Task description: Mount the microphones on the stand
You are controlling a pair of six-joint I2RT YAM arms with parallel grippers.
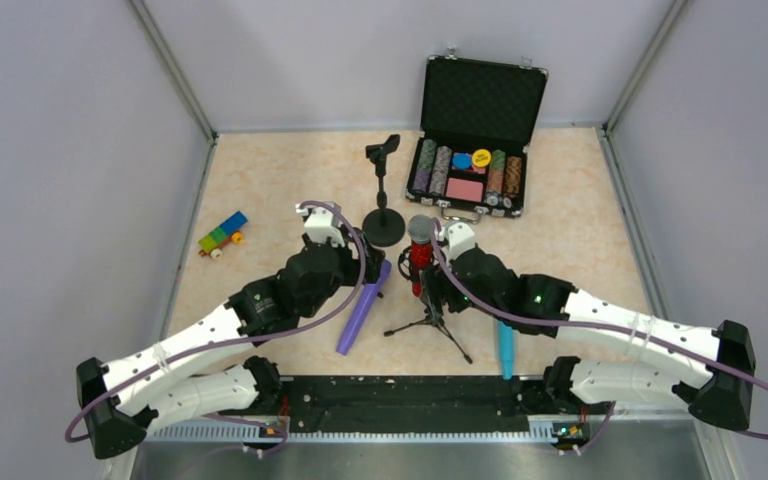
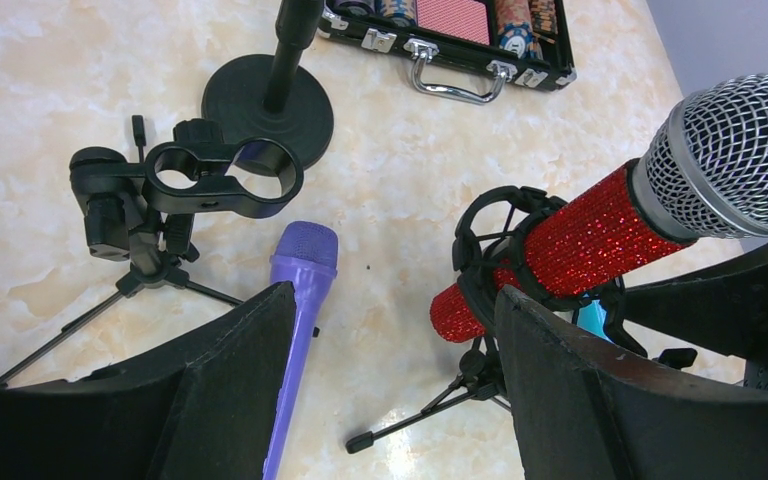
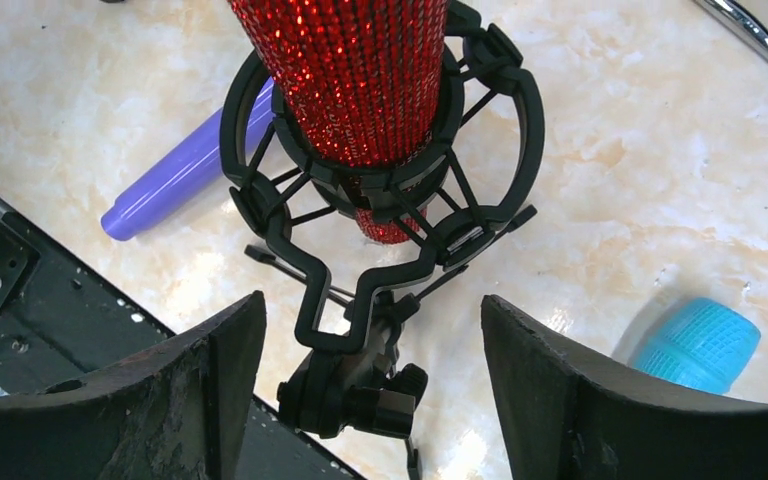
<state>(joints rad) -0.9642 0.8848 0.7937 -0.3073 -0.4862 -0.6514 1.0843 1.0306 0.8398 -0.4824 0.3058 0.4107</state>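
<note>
While the red microphone (image 1: pixel 420 243) already sits in the tripod stand (image 1: pixel 433 318) mid-surface, the purple microphone (image 1: pixel 363 305) and teal microphone (image 1: pixel 506 352) lie loose toward the near edge; two look left to mount. Pale walls enclose the marbled surface (image 1: pixel 600 240), with a chip case (image 1: pixel 480 140) open at its far edge. Left wrist: the left end effector (image 2: pixel 395 300) gapes, empty, above the purple one. Right wrist: the right end effector (image 3: pixel 370 305) is spread astride the shock mount (image 3: pixel 390 192), gripping nothing.

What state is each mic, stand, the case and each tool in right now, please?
Red mic, seated in shock mount, tilted.
Purple mic, lying loose on table.
Teal mic, lying loose on table.
Twin-clip stand, empty.
Round-base stand, clip empty.
Case, lid open.
Left tool, open.
Right tool, open.
</note>
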